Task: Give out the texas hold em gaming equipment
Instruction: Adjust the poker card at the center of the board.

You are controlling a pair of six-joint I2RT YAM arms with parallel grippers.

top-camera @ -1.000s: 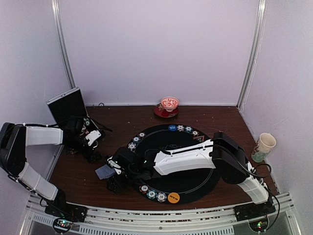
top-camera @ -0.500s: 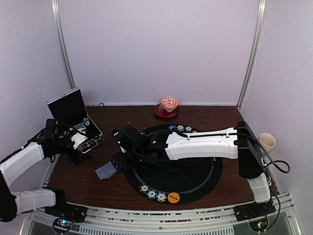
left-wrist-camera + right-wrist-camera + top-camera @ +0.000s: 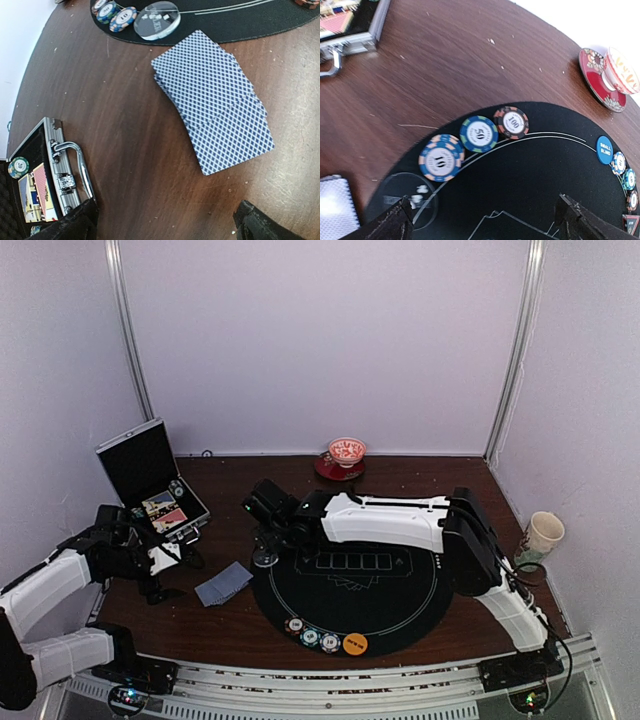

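Aluminium case point(image 3: 50, 131) lies open, holding a chip point(image 3: 18, 167) and, seemingly, card boxes point(image 3: 35, 195).

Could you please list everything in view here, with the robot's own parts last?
cards: one fanned stack, blue-backed, on the table left of the mat
chips: at least nine, mixed colours, along the mat's rim
blue disc: one, mat's far rim
orange disc: one, mat's near rim
clear disc: one, mat's left rim
mat: one, black, mid-table
case: one, silver, open, far left
bowl: one, red-and-white, on a red saucer, back
cup: one, pale, far right
left gripper: open, left of the cards
right gripper: open, over the mat's left rim
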